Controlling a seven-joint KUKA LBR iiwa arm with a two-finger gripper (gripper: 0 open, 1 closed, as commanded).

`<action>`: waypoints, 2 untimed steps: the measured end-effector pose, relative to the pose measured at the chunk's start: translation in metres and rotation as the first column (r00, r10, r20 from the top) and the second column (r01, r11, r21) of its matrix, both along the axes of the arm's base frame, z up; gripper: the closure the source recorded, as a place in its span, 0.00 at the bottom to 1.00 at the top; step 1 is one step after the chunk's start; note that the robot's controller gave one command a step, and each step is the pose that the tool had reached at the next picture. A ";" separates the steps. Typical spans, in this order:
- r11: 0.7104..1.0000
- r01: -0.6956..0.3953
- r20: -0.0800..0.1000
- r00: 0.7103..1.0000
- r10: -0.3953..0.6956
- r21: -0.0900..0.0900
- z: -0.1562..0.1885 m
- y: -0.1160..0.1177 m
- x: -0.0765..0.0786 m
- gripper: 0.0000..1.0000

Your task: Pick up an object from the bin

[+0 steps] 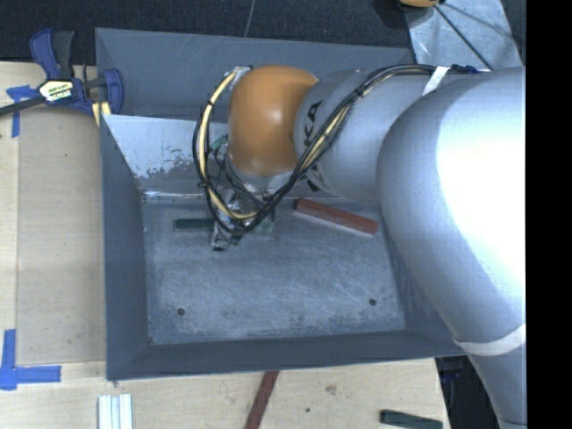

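My gripper [225, 231] reaches down under the orange wrist cover to the bin's back part, close to the floor. A thin dark green stick-like thing [189, 224] lies flat just to its left, with one end running in under the gripper. A reddish-brown flat bar [336, 216] lies tilted on the floor to the gripper's right, partly covered by the arm. Cables and the wrist hide whether anything sits between the fingers.
The big silver arm covers the bin's right side and back right corner. The front half of the bin floor lies bare grey. Sloped bin walls rise on the left and front.
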State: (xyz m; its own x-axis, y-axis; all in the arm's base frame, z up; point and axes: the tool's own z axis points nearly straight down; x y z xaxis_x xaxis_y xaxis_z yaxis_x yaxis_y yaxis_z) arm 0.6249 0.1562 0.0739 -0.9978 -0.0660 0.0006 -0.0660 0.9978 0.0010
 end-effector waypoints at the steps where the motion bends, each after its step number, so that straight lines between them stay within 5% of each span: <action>1: 1.000 0.000 -0.001 1.000 0.000 -0.001 0.013 0.000 -0.001 1.00; 2: 1.000 0.000 0.005 1.000 0.000 0.000 0.024 0.000 0.001 1.00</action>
